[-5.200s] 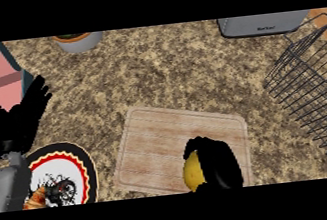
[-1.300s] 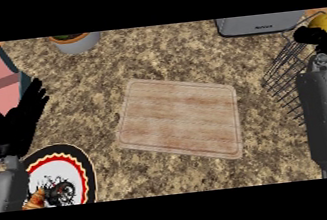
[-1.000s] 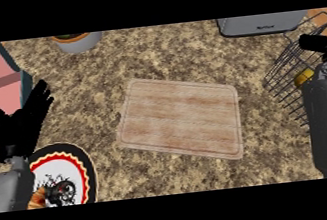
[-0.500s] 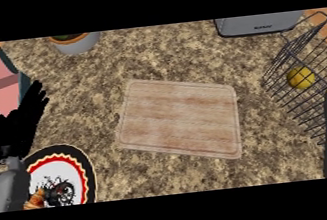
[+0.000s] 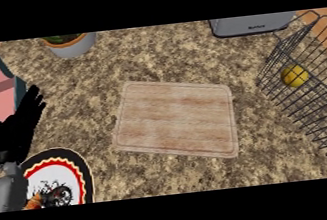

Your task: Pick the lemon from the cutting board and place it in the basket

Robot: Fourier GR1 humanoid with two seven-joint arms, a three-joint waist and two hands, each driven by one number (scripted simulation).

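One lemon (image 5: pixel 294 75) lies inside the wire basket (image 5: pixel 323 115) at the right, well apart from the bare board (image 5: pixel 175 118) in the middle of the worktop (image 5: pixel 153 57). Only my left hand (image 5: pixel 9 130) shows, at the left edge beside a plate (image 5: pixel 72 164), fingers straight and holding nothing.

Only 1 arm shows, at the lower left. The left hand (image 5: pixel 11 129) is matte black all over, with slim, tapering fingers and a thick thumb. Below it a short grey forearm (image 5: pixel 3 191) widens into a smooth, pale, rounded casing.
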